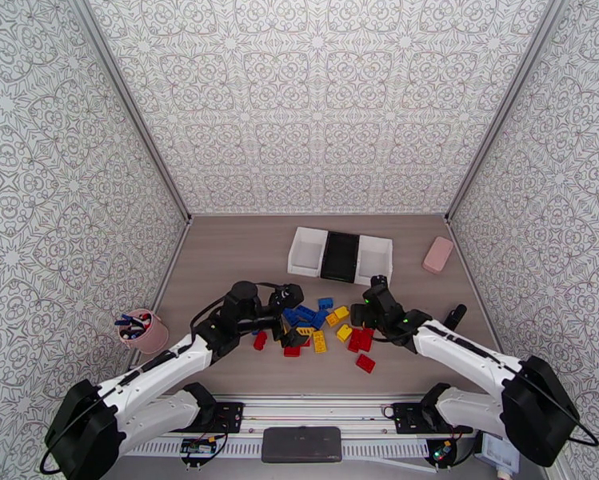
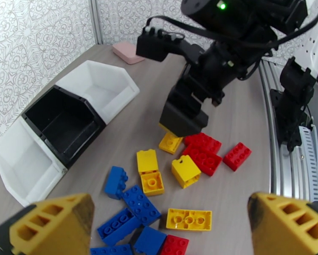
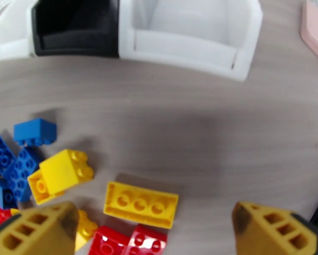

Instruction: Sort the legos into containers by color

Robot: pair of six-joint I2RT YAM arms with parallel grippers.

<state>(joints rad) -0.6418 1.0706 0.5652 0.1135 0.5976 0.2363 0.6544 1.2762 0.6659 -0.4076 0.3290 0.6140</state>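
Above the crowded legos [image 1: 319, 326], left gripper [image 2: 169, 211] and right gripper [image 3: 154, 228] are hovering wide open — closing here is probably risking pinching mixed colors together, or the grippers colliding.

The legos [image 2: 149, 171] were hard plastic, glossy enough to catch the light on their studs. The containers [image 2: 100, 83] looked like smooth moulded plastic, the white ones faintly shiny, the black one matt. The table [image 2: 243, 124] had a matt wood-grain top. The left gripper [image 2: 169, 226] wore fingertips [image 2: 52, 226] of dull yellow plastic, scuffed dark at the edges. Along the table's near edge ran a rail [image 1: 323, 408] of pale, satin metal. The pink block [image 2: 127, 54] looked smooth and matt.
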